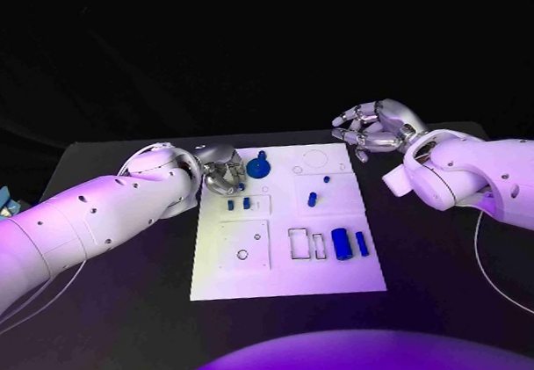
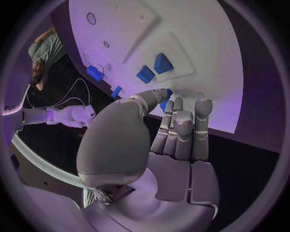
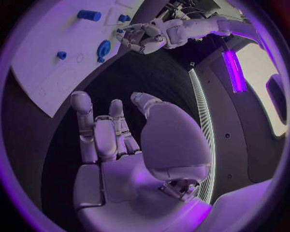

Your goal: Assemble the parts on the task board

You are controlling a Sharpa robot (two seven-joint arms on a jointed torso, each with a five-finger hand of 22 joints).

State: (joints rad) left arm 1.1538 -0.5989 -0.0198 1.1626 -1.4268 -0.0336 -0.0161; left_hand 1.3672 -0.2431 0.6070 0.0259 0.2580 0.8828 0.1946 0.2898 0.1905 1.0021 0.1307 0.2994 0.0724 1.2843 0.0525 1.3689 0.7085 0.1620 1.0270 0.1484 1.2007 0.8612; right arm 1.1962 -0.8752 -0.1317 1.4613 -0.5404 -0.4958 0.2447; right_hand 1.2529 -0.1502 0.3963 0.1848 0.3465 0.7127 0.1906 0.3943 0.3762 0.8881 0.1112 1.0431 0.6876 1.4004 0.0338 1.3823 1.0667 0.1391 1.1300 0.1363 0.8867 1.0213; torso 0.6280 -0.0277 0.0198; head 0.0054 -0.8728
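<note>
The left hand (image 1: 221, 170) hovered at the task board's (image 1: 218, 273) far left edge beside the blue round part (image 1: 258, 165), fingers curled, grasp unclear. The right hand (image 1: 376, 128) hung off the far right corner, fingers loosely apart, empty.

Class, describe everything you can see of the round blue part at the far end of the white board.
The round blue part looks like a flat plastic disc with a short stem on its far side. It lies on the white board at the far left corner, just beside the left hand. Whether the fingers touch it cannot be told.
</note>
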